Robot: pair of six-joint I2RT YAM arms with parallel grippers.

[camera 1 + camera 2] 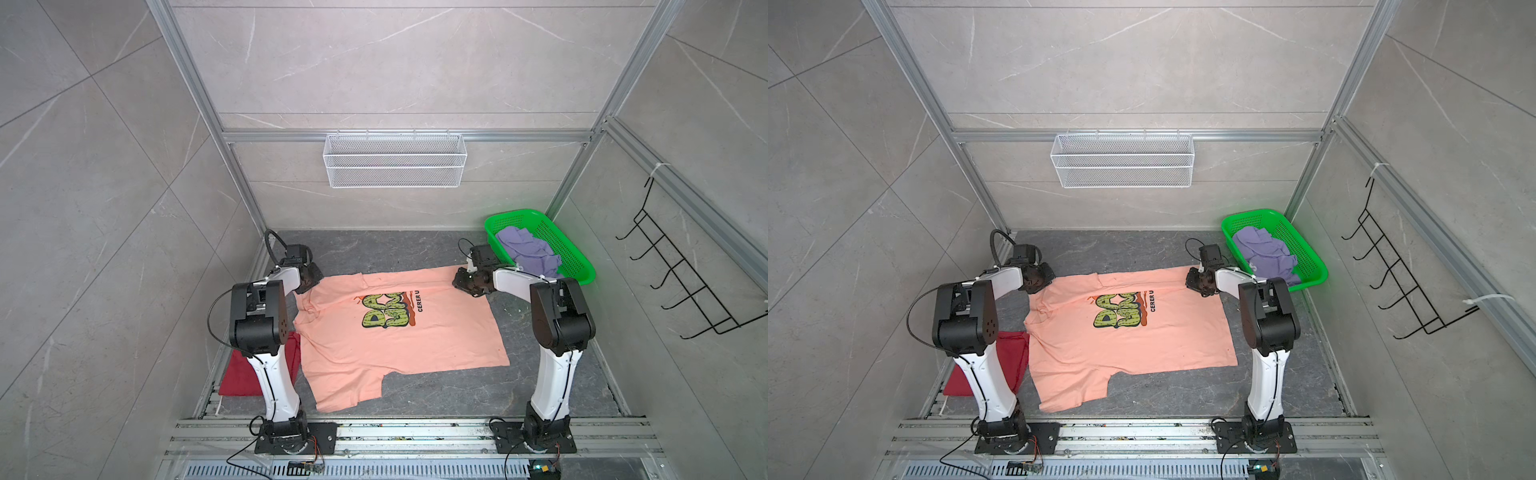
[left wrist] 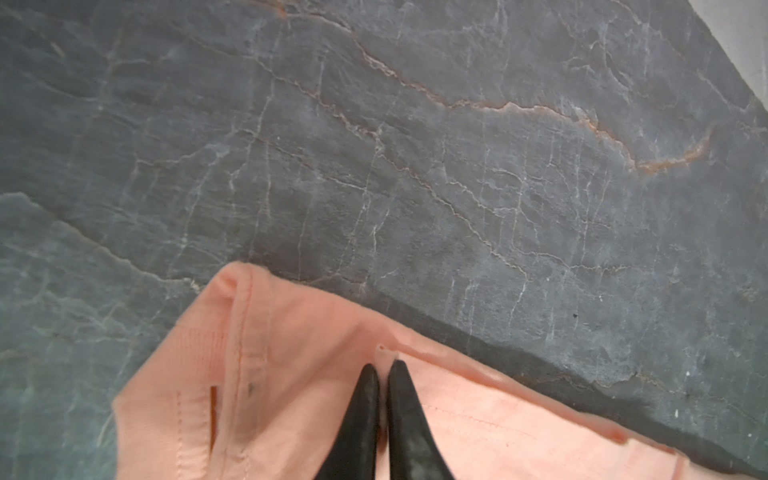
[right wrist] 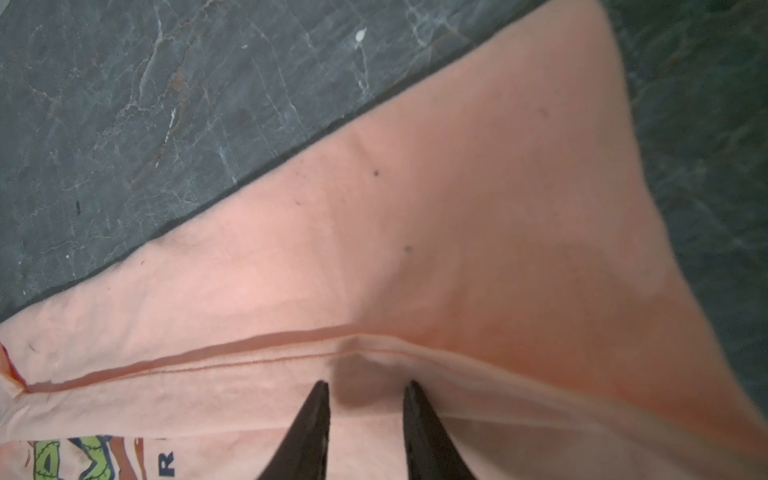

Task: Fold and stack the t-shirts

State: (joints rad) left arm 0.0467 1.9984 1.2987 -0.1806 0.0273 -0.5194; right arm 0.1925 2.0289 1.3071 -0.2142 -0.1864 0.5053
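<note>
Peach tee [image 1: 395, 345]: lying spread print-up at the centre of the table [image 1: 415, 249], with the collar pointing toward 9 o'clock, the hem toward 3 o'clock and one sleeve sticking out at 6 o'clock; showing the same in both top views [image 1: 1129, 345]. Red tee [image 1: 237, 378]: lying flat at 8 o'clock, just beside the peach tee and partly hiding behind the left arm. Purple tee [image 1: 528, 249]: lying crumpled inside the green basket [image 1: 557, 237] at 2 o'clock. Left claw [image 1: 307, 282]: sitting at the peach tee's 10 o'clock corner; in the left wrist view [image 2: 384, 368] its jaws are pressing together, pinching a small ridge of peach cloth near the collar. Right claw [image 1: 461, 282]: sitting at the tee's 1 o'clock corner; in the right wrist view [image 3: 365, 388] its jaws are standing narrowly apart, gripping nothing, tips pointing at a stitched fold of the cloth.
</note>
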